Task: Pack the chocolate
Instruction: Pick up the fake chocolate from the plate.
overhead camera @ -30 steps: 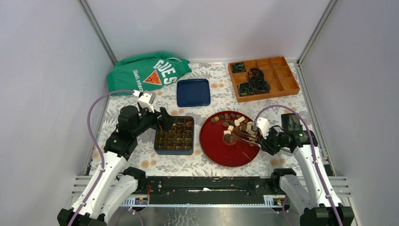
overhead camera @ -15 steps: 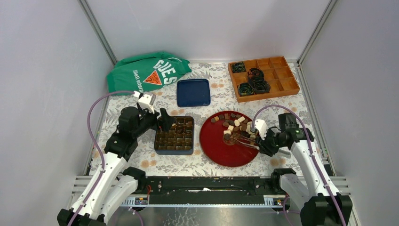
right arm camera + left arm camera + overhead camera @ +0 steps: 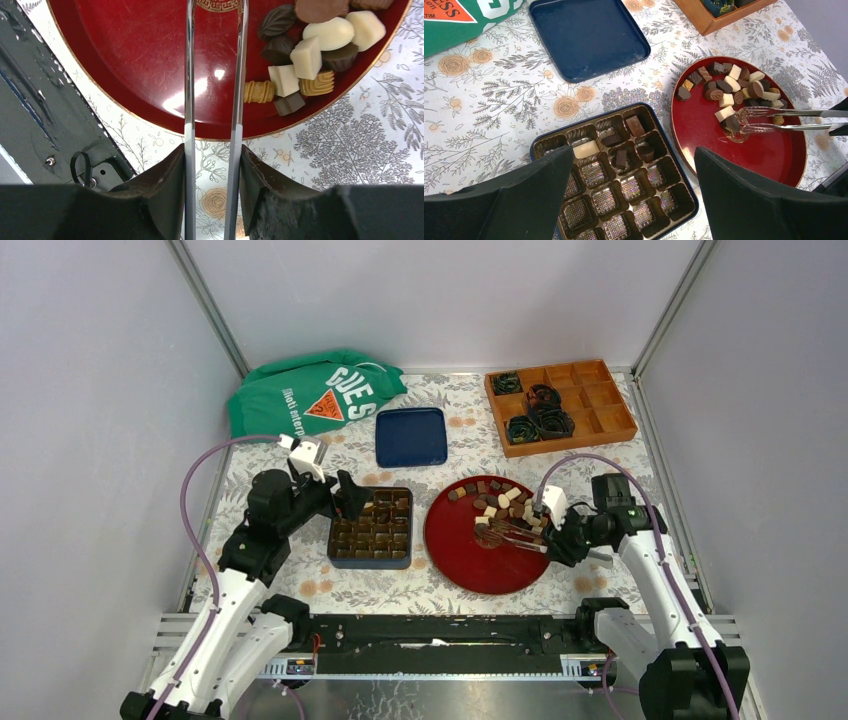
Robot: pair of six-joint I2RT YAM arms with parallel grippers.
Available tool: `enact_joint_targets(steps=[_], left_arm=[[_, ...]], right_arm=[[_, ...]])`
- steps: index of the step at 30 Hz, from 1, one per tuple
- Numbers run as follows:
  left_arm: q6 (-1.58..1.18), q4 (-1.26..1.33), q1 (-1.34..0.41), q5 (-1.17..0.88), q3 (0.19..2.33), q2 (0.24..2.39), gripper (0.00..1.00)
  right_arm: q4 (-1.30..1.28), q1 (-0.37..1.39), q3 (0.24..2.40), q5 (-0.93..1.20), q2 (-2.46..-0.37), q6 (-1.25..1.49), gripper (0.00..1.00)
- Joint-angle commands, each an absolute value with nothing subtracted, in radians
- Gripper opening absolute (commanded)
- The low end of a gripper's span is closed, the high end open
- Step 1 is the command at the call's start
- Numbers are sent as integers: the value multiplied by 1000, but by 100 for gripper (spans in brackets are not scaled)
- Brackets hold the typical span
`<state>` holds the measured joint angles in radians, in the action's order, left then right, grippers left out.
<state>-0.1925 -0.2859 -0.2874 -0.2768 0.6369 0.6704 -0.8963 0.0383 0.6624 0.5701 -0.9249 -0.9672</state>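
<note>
Left arm hunches over the blue box point(image 3: 370, 564), left gripper point(image 3: 352, 502) spread wide, holding nothing. Right arm reaches left over the red plate point(image 3: 455, 540), right gripper point(image 3: 552, 532) pinching metal tongs point(image 3: 515, 532), tips at the chocolate point(image 3: 505, 500) piled on it.

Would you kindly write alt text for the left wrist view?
Metal tongs reach over a red plate holding chocolates. A blue box of mostly empty cells sits beside it, below the open left gripper.
</note>
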Motion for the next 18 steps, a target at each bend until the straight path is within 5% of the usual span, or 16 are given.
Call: enact_joint_targets(steps=[1,18], left_arm=[[-209,-261,-291,-265,662,670,98],[-210,-258,-285,-288,668,665,99]], right_arm=[[-856,52,731,600,-934,-898,45],[-813,125,731,603,-971,-832,45]])
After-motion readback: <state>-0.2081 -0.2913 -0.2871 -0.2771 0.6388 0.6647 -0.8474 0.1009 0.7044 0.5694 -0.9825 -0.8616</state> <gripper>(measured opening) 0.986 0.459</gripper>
